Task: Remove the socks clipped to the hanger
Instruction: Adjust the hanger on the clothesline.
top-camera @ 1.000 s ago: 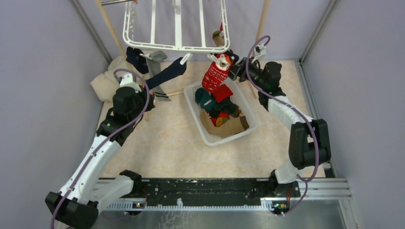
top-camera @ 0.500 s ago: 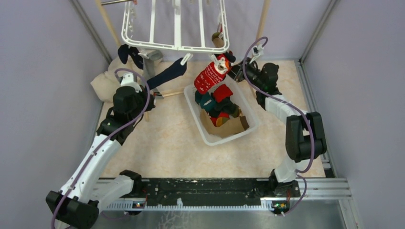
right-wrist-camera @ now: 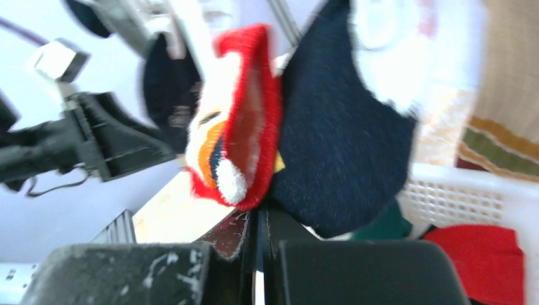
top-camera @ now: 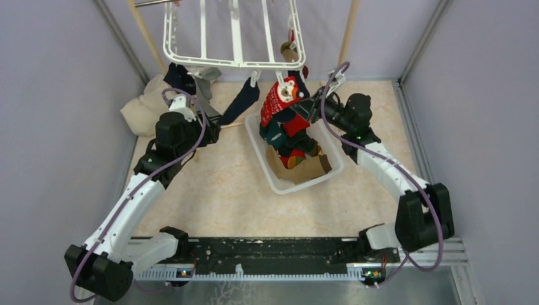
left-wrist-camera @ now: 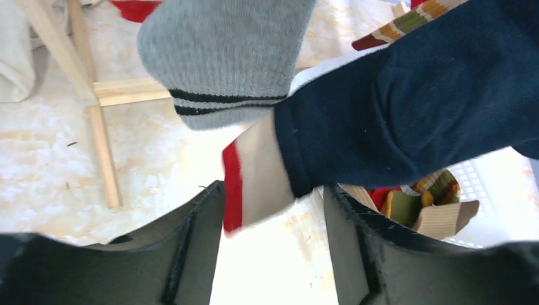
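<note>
Navy knit sock with a cream cuff (left-wrist-camera: 394, 108) hangs from the white plastic hanger frame (top-camera: 216, 62). Its long axis slants down, so the soft cuff lies right between the left gripper's (left-wrist-camera: 273, 190) spread fingers (left-wrist-camera: 197, 241), just released. A grey ribbed sock with dark stripes (left-wrist-camera: 222, 57) dangles just above it. The right gripper (right-wrist-camera: 257, 219) has its fingers pressed together, seemingly pinching the red fuzzy sock with a white-trimmed face pattern (right-wrist-camera: 245, 127) below the hanger's near-right corner. The left arm is nearer the navy sock, and after pulling on it is now opening to let it go.
</note>
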Robot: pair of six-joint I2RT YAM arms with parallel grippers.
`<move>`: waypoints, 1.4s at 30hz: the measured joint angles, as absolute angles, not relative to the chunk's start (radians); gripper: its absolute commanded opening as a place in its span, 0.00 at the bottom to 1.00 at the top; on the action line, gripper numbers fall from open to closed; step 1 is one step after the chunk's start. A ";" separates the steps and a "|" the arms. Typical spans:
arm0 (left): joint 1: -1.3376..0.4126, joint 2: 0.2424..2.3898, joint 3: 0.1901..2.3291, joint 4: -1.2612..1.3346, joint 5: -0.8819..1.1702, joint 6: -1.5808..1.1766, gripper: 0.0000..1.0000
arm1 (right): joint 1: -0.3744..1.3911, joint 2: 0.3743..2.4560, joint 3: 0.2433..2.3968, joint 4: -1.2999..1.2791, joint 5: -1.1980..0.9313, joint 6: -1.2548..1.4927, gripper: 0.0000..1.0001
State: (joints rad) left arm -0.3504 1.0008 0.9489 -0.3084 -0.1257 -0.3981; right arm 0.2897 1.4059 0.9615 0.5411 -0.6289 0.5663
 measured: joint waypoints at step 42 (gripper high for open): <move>-0.351 0.839 0.877 -0.294 -0.002 -0.376 0.88 | 0.929 1.653 1.851 -0.104 -0.340 0.209 0.00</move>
State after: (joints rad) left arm -0.3511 0.8391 0.8768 -0.2943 -0.0017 -0.3763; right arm 0.9291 1.6531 1.8507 -0.1036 -0.3405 0.2089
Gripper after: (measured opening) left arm 0.869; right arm 0.010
